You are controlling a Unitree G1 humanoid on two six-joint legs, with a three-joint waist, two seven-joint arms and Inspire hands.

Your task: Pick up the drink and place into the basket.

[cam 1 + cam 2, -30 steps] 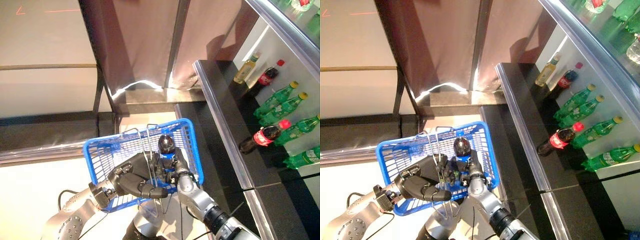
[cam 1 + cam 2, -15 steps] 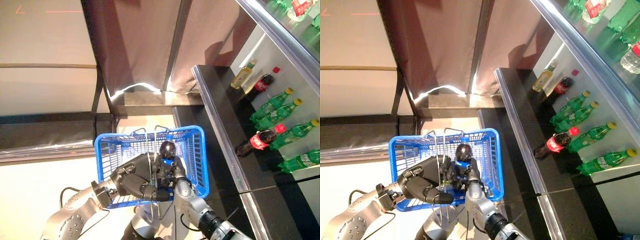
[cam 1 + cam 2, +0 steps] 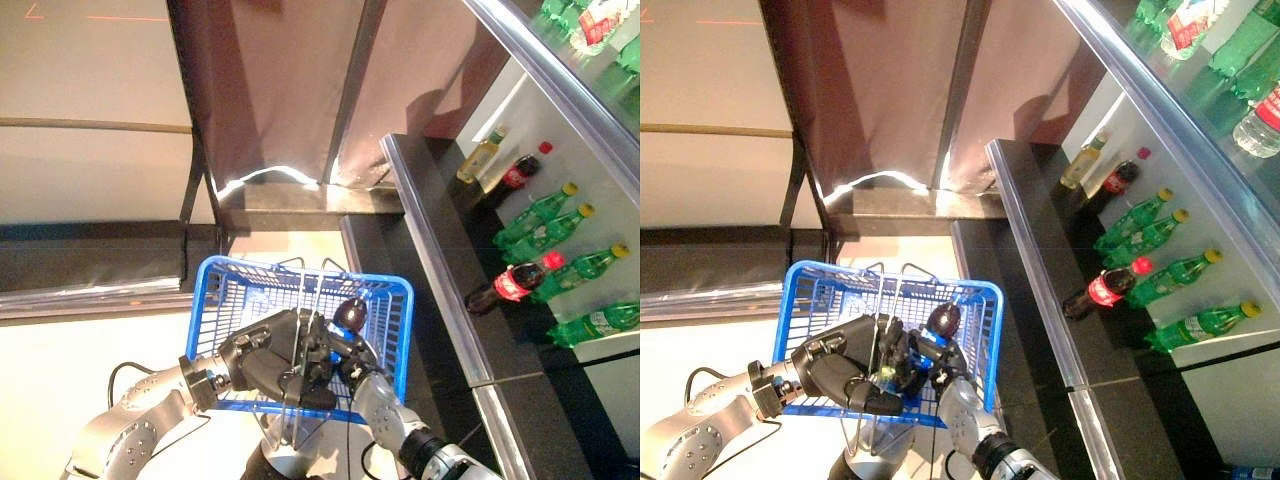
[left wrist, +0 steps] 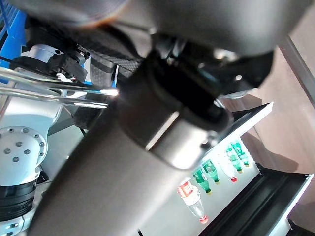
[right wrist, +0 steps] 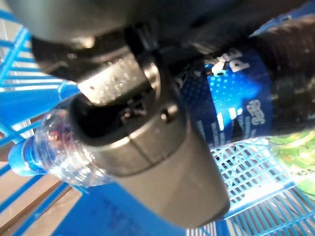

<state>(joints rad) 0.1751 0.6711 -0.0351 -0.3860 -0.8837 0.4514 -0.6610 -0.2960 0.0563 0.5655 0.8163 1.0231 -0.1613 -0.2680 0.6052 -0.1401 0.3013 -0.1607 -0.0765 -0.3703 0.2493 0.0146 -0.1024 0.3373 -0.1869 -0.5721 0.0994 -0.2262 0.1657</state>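
Blue plastic mesh makes up the basket (image 3: 395,330), which hangs low in the head views with its two metal handles (image 3: 300,300) raised together. The left hand (image 3: 262,362) is curled round those handles and carries the basket by them.

Inside the basket is the drink (image 5: 231,105), a dark cola bottle with a blue label and a blue cap. The right hand (image 3: 345,358) holds it, fingers (image 5: 142,147) wrapped round its body just below the clear neck, as the right wrist view shows from close up. In the head views the bottle's dark rounded shoulder (image 3: 350,314) stands up above the right hand, inside the basket and near its far right corner, so the long axis runs steeply, cap uppermost and base down toward the basket's floor. A green-labelled thing (image 5: 295,152) lies beside the bottle on the blue mesh; what it is cannot be told.

To the right a dark counter edge (image 3: 430,240) runs beside a white shelf (image 3: 1180,290). On that shelf stand several green bottles (image 3: 535,215), two red-capped cola bottles (image 3: 510,283) and one pale yellow bottle (image 3: 478,155). More bottles sit on the glass-fronted level above (image 3: 1200,20).
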